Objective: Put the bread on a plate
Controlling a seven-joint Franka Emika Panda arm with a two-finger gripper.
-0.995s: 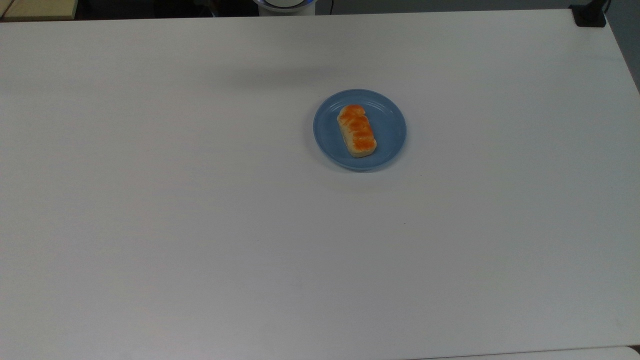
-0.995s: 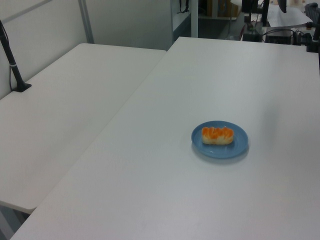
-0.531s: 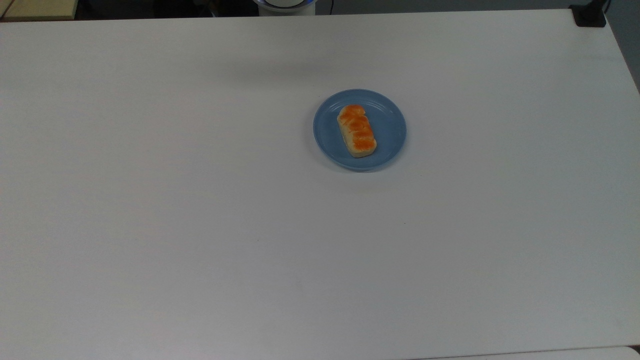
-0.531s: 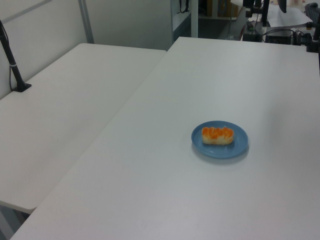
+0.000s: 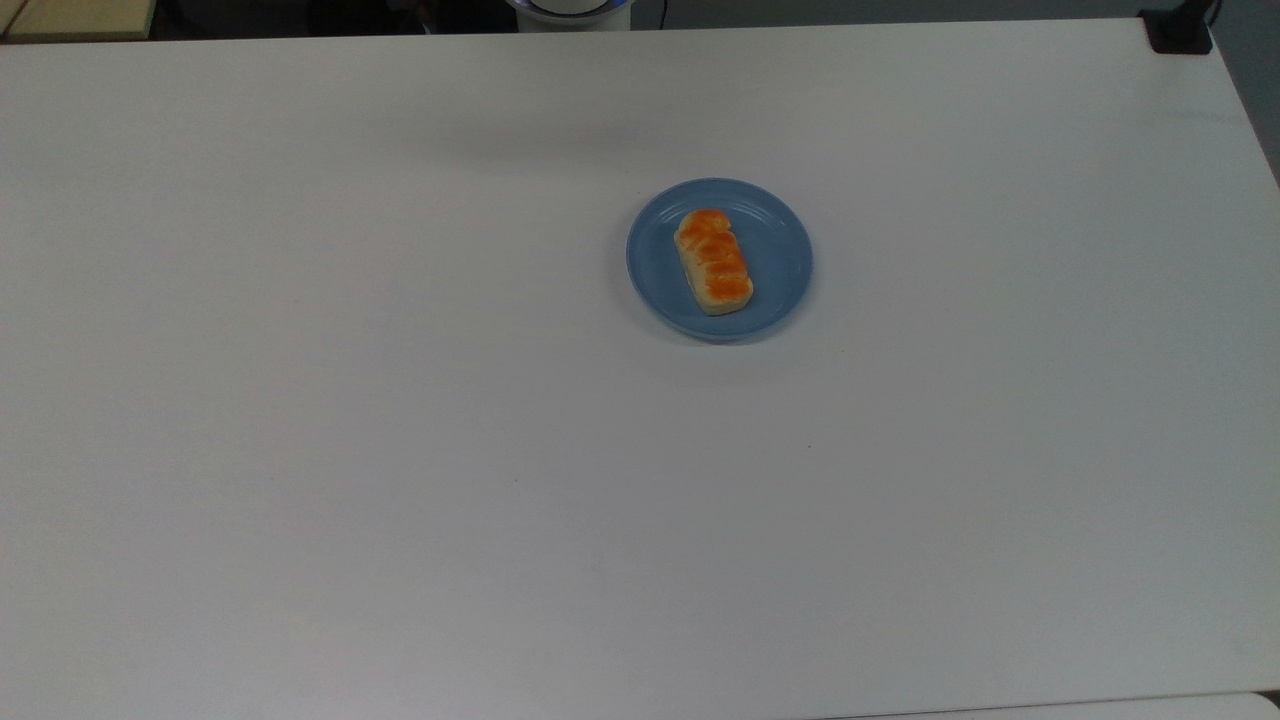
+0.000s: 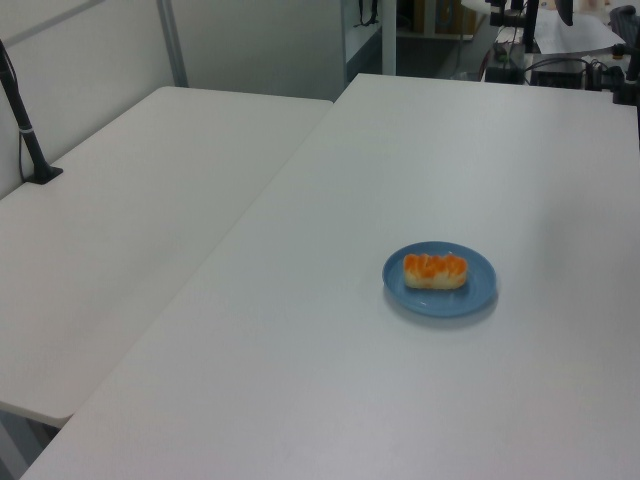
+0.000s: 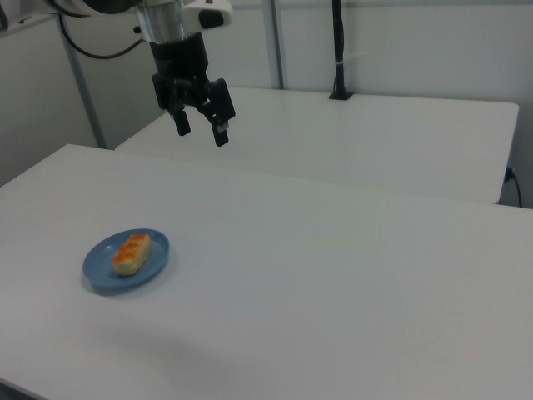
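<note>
One lumpy orange-topped bread lies on the round, ridged blue plate, smooth white table beneath. Gripper high above, fingers spread, apparently holding nothing.

1. A broad white matte rectangular table forms the work surface.
2. A second white table stands edge to edge with it, on the left view's left; the right view has it behind the first.
3. A black pole on a clamp base rises from that second table's far edge, next to a pale grey partition wall.
4. Upright grey metal posts stand against the wall.
5. Dark equipment and cables crowd the left view's upper right.
</note>
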